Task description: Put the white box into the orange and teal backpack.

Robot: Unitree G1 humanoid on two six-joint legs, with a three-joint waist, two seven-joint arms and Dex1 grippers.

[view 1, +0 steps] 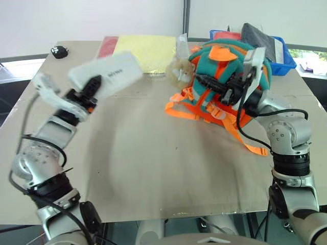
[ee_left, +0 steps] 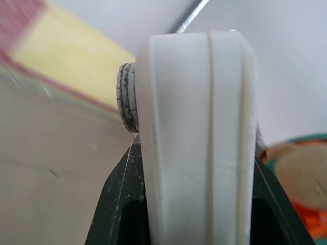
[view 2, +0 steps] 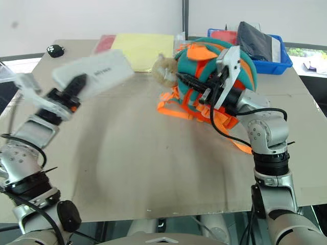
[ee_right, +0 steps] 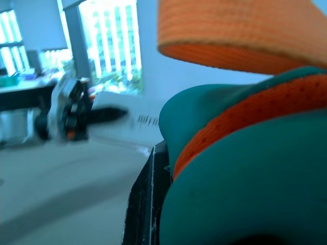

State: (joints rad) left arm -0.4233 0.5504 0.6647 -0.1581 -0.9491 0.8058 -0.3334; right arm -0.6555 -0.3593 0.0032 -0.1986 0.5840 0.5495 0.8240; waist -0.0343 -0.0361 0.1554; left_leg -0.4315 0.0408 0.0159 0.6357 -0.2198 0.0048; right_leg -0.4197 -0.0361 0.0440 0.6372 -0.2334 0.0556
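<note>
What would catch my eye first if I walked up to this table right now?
Probably the white box, lifted off the table in the left pincer on the robot's left. Next, the orange and teal backpack on the far right side of the table, where the right pincer is clamped on its teal fabric.

A: White box (view 1: 106, 75): smooth hard plastic, satin sheen, moulded ridges along its edge. Left claw (view 1: 94, 84) fingers matt black plastic; one pad (ee_left: 126, 104) is grey, cracked, rubbery.

B: Orange and teal backpack (view 1: 225, 66): soft matt cloth, orange part meshy, straps woven webbing. Plush charm (view 1: 176, 70) at its 9 o'clock is fuzzy beige.

A: Worktop (view 1: 153, 153): dull tan, board-like, scuffed. Yellow sheet (view 1: 145, 51) at 12 o'clock looks like paper under a shiny film.

B: Blue bin (view 1: 286, 61) at 2 o'clock: glossy plastic. Right arm (view 1: 286, 132): brushed grey metal, black rubbery cables.
</note>
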